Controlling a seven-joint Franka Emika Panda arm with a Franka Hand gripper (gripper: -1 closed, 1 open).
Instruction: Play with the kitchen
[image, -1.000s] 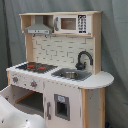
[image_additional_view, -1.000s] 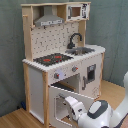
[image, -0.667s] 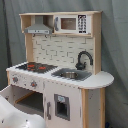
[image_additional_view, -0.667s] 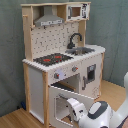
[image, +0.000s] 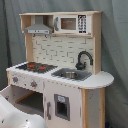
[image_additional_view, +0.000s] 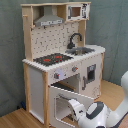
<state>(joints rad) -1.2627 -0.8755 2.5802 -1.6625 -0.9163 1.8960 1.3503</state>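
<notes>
A: The kitchen (image_additional_view: 62, 60) stands against the grey backdrop, filling the middle of both exterior views, with its oven door (image_additional_view: 62, 102) swung sideways and open below the stovetop (image_additional_view: 52, 59).

B: Where is the arm?

A: Low in front of it. In the second exterior view the gripper (image_additional_view: 76, 106) sits right at the open door's window cut-out, close to or touching it. In the first exterior view only the arm's white body (image: 15, 117) shows, at the first exterior view's lower left.

B: Is it clamped on the door?

A: No, the gripper is open.

B: So what is the step, as you read it?

A: Working the oven door, I judge, either swinging it further or closing it. To do it well, the arm should follow the door's arc around the left-side hinge instead of pushing straight, keep contact near the free edge where leverage is best, and move slowly so the light toy does not shift or tip.

B: Anything to avoid?

A: The knobs (image_additional_view: 56, 75) just above the door, and the neighbouring cupboard door (image_additional_view: 91, 74) beside it.
</notes>
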